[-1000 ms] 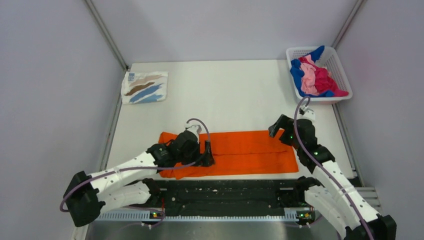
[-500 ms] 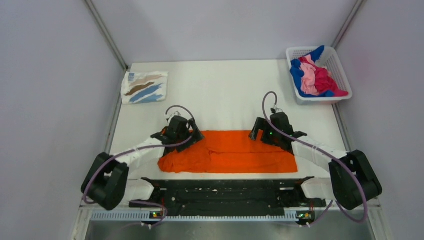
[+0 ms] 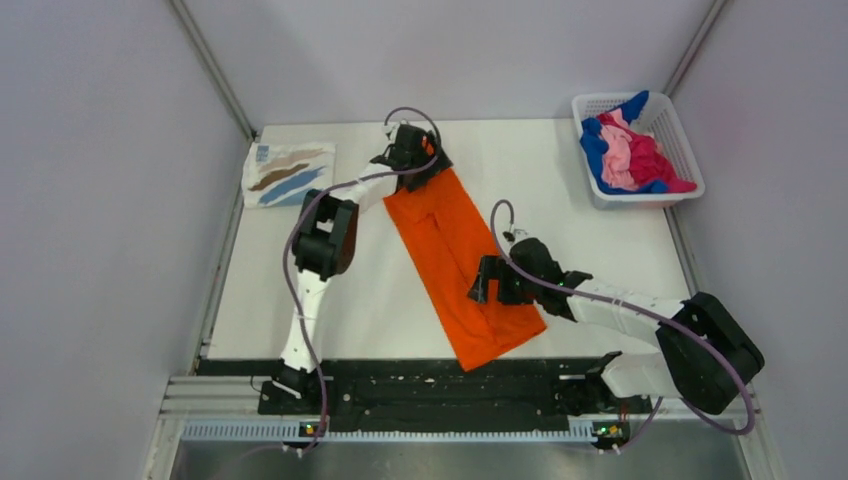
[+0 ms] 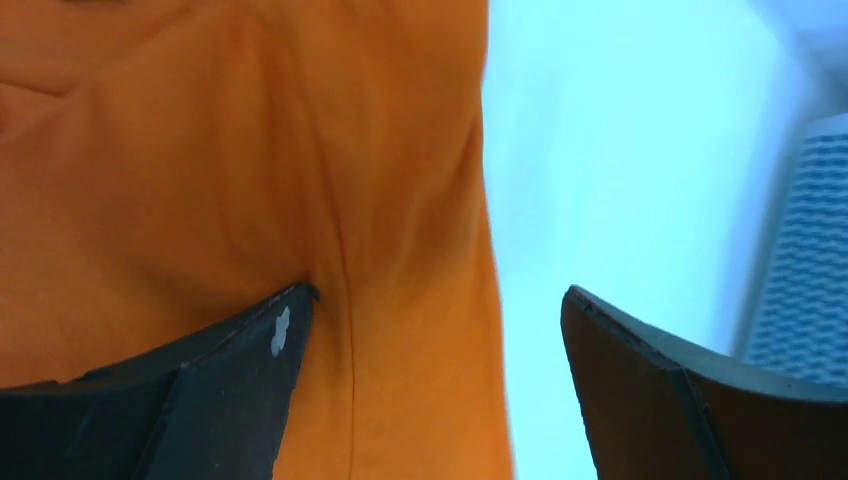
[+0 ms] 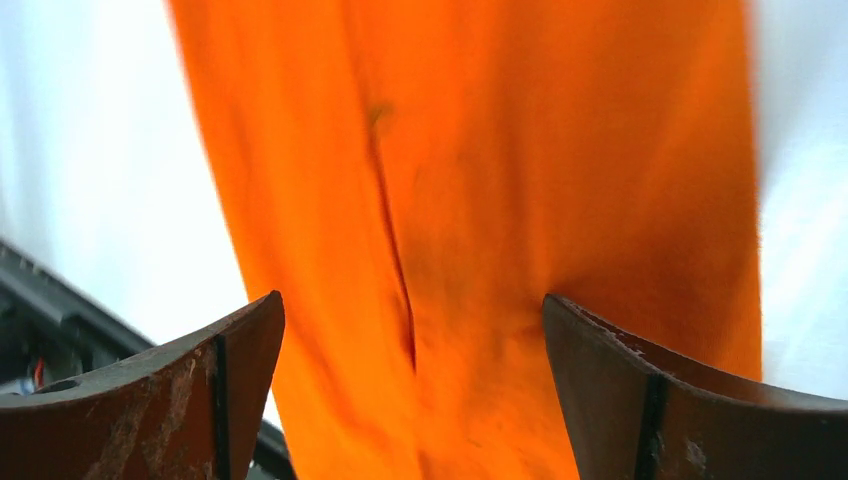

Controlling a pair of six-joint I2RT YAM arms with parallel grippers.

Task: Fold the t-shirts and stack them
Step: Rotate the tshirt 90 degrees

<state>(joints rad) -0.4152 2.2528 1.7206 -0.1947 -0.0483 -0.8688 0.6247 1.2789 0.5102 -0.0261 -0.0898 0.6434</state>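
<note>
The bright orange t-shirt (image 3: 462, 255), folded into a long strip, lies diagonally on the table from the far middle to the near edge. My left gripper (image 3: 418, 165) is open at its far end; in the left wrist view (image 4: 437, 300) one finger (image 4: 230, 380) rests on the orange cloth (image 4: 200, 180) and the other stands over bare table. My right gripper (image 3: 487, 285) is open over the strip's near half, its jaws spread across the cloth (image 5: 500, 200) in the right wrist view (image 5: 411, 305). The folded white t-shirt with brown and blue streaks (image 3: 290, 174) lies far left.
A white lattice basket (image 3: 683, 140) at the far right corner holds blue, pink and magenta shirts (image 3: 628, 155). Its lattice shows at the right edge of the left wrist view (image 4: 810, 250). A black rail (image 3: 440, 385) runs along the table's near edge.
The orange strip swung from lying along the near edge to a diagonal. My left arm stretched far across the table with its end; my right gripper moved left and nearer.
</note>
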